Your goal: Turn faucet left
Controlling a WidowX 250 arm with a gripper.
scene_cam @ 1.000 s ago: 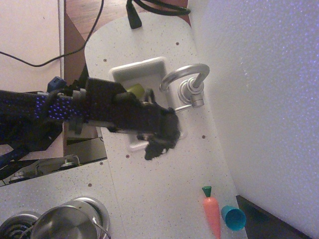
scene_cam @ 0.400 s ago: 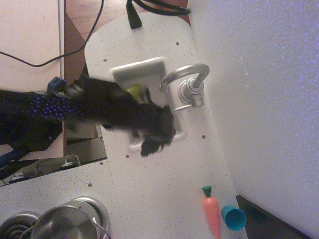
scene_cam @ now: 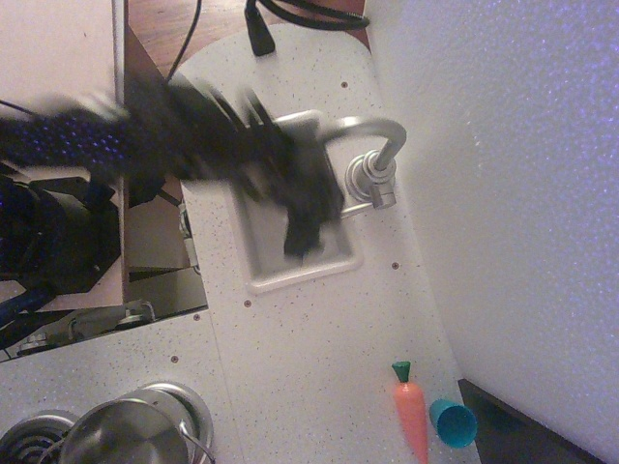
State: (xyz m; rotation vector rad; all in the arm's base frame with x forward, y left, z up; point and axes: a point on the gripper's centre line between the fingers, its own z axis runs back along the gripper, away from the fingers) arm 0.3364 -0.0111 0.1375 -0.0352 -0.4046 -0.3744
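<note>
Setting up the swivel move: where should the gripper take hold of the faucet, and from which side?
Probably the faucet is best gripped on its arched spout over the sink, far from the ribbed base, coming in from the sink side. The arch stands clear there; the wall blocks the other side. The gripper is motion-blurred near it; contact unclear.

The motion-blurred black arm reaches rightward, its tool pointing downward.

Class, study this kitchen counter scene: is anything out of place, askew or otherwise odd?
Nothing is spilled or visibly damaged. The oddities: an orange carrot lies loose on the counter beside a blue cup tipped on its side, far from the sink. The gripper, over the sink by the faucet, is motion-blurred.
</note>
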